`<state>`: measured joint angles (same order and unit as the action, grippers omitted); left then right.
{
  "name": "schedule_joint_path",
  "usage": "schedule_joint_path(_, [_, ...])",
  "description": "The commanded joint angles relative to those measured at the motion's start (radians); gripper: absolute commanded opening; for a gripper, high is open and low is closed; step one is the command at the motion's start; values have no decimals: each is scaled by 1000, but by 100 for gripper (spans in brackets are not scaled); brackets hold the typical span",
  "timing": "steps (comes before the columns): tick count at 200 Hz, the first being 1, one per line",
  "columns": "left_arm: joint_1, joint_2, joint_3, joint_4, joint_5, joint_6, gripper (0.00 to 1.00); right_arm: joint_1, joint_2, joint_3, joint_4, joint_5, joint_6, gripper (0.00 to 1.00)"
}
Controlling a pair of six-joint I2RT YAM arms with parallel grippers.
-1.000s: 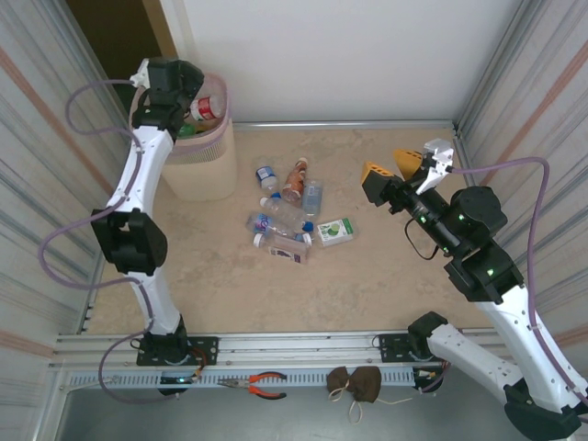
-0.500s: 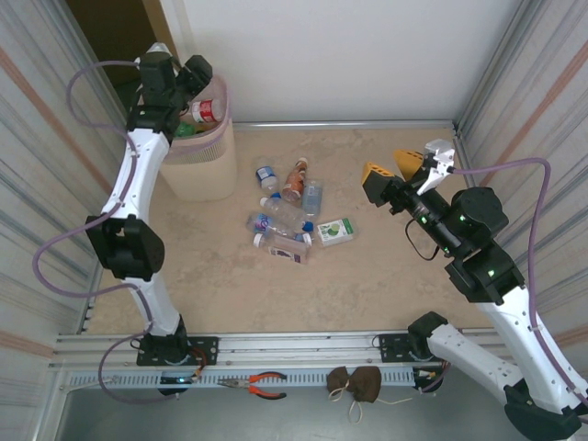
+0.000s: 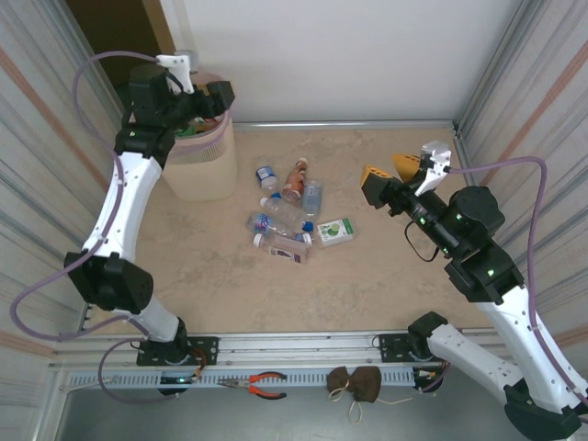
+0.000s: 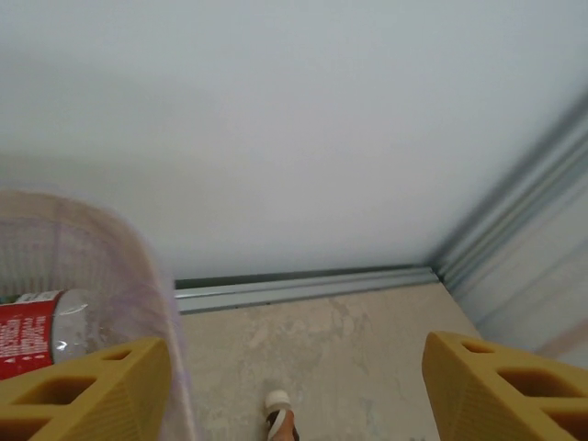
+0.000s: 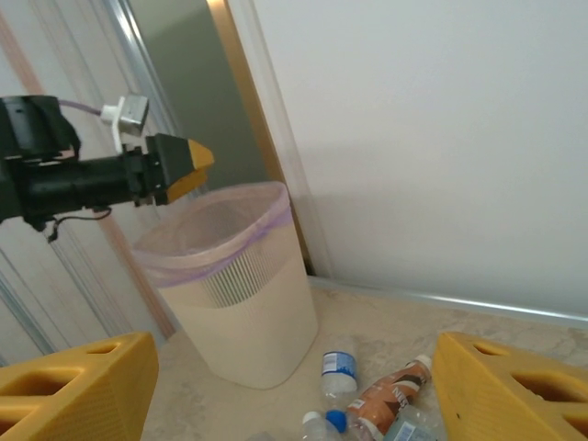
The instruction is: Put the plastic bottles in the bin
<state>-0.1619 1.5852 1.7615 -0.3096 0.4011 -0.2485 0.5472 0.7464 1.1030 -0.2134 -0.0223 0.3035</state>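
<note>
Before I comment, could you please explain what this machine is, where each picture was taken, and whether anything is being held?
These are two robot arms bolted at a table's near edge. One picture looks down from overhead; the other two come from cameras on each wrist. The left gripper hangs open above the tall beige pink-lined plastic bin, where a red-labelled clear bottle lies. The right gripper is open too, empty. A cluster of small plastic bottles lies on the beige tabletop.

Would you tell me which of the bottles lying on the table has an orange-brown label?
The orange-brown bottle at the pile's far edge, just right of the blue-labelled bottle; the rest look clear or blue.
</note>
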Motion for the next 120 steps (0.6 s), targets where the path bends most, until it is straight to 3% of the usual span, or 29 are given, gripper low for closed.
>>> schedule_joint_path(1, [-46,-70,-59,-83,89,184,73,-9,-2,4,-1,12,5,77])
schedule_joint_path(27, [-93,-130,-139,-137,51,196,72,-10,5,4,-3,7,5,77])
schedule_joint_path(47, [-144,-181,-221,-154,-68,114,71,-10,10,1,0,5,8,77])
schedule_joint_path(86, [-270,-233,-344,-211,-414,-227,65,-11,9,-10,2,5,23,77])
schedule_joint_path(120, [-348,-235,-383,-363,-583,-565,65,-12,9,-9,-4,4,29,77])
